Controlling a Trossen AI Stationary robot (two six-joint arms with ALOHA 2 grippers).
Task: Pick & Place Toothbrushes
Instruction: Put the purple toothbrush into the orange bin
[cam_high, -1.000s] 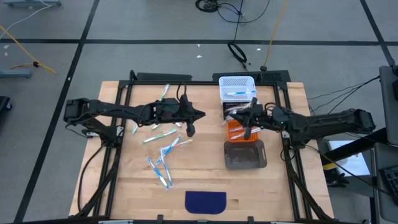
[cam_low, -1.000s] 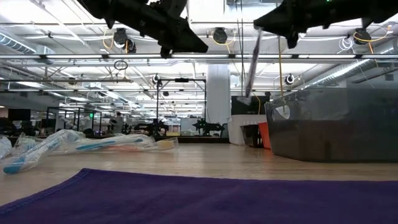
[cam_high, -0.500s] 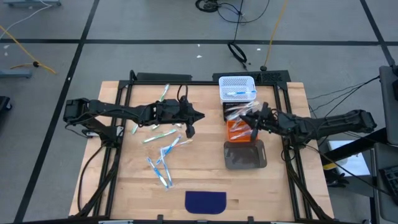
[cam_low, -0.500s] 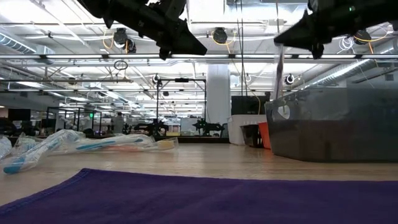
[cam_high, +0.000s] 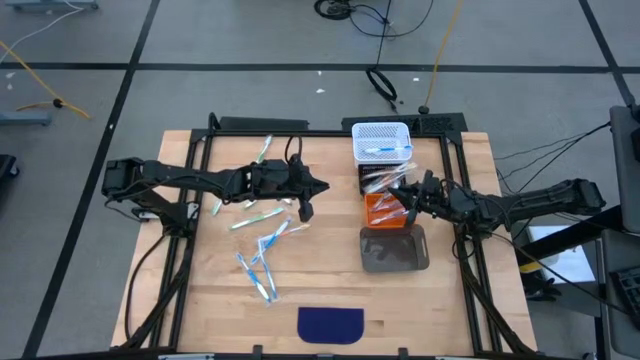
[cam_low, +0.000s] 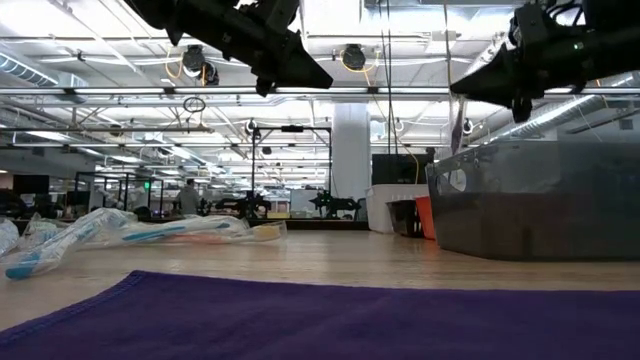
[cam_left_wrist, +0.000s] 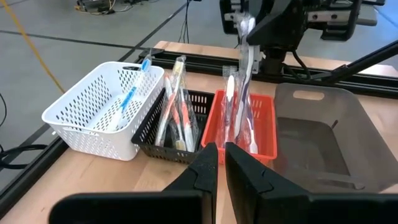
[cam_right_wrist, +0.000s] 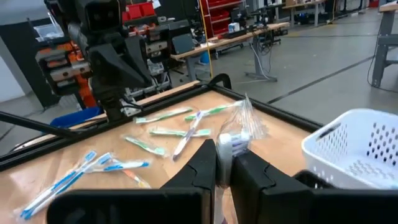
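Right pincer (cam_high: 407, 199): closed on a white toothbrush in clear wrapper (cam_left_wrist: 244, 46), hanging upright above the orange-red plastic bin (cam_high: 377, 214) | Left pincer (cam_high: 307, 207): fingers nearly together, holding nothing, above the wooden surface (cam_high: 330, 270) | Loose wrapped blue and green toothbrushes (cam_high: 262, 248): scattered on surface near left pincer.

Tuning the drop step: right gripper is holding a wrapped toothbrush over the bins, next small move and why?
Probably lower it slightly, then open. The right gripper is shut on a white toothbrush in a clear wrapper that hangs upright over the orange-red plastic bin, which already holds similar brushes.
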